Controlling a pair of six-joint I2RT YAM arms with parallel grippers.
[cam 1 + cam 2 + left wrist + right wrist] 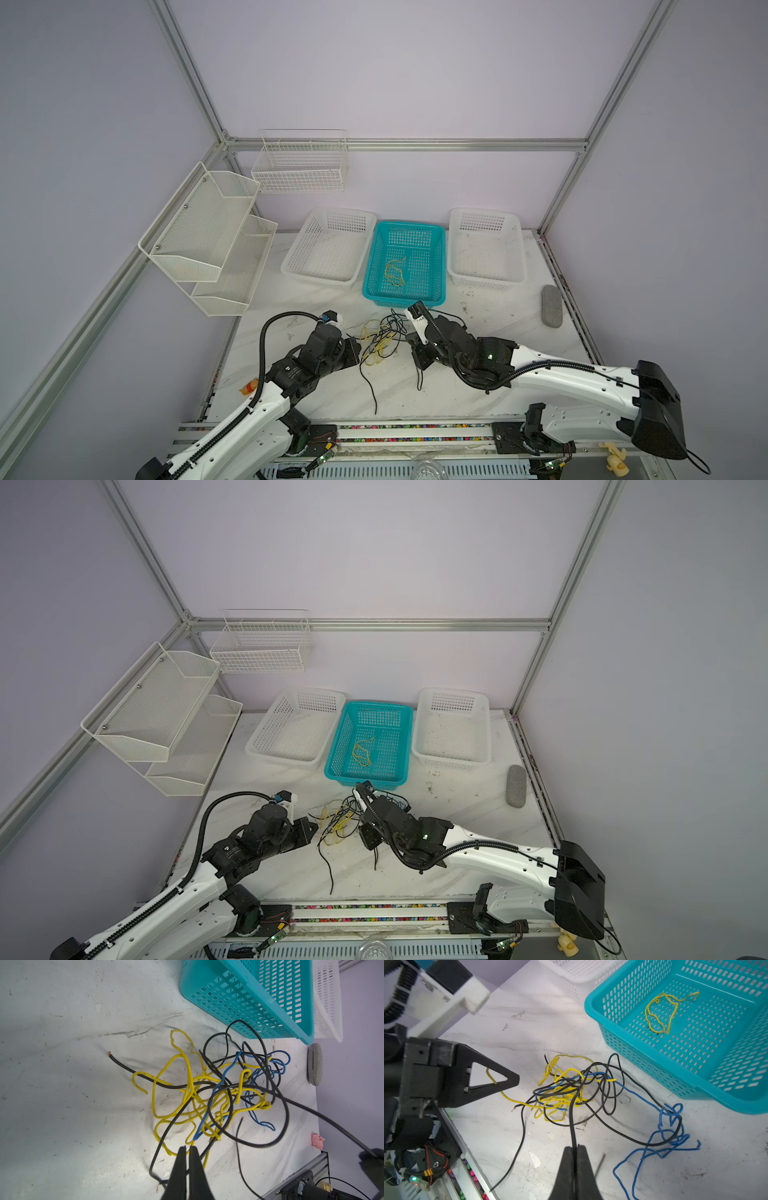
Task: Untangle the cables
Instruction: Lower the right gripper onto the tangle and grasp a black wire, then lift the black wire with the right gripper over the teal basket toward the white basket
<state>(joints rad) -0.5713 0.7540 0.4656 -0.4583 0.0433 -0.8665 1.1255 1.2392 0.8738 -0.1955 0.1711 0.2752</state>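
Left gripper (188, 1150) clenched on nothing, right gripper (574, 1148) on a black strand (572, 1126), the tangle (566, 1093) (yellow, black, blue) sits knotted between them, only one yellow cable (652, 1016) freed into the teal basket (623, 1043) beyond.

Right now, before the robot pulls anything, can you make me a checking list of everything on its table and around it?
Surface: white marbled tabletop, scuffed and smudged.
Job's things: tangle of yellow, black and blue cables between the two grippers; lone yellow cable lies in the teal basket.
Clutter: white basket and another white basket flank the teal one; grey oval pad near the table's edge.
Grippers: left gripper shut, empty; right gripper shut on a black strand.
Cables: black ribbed hoses run along both arms.
Surroundings: lilac walls, metal frame, white wall racks.
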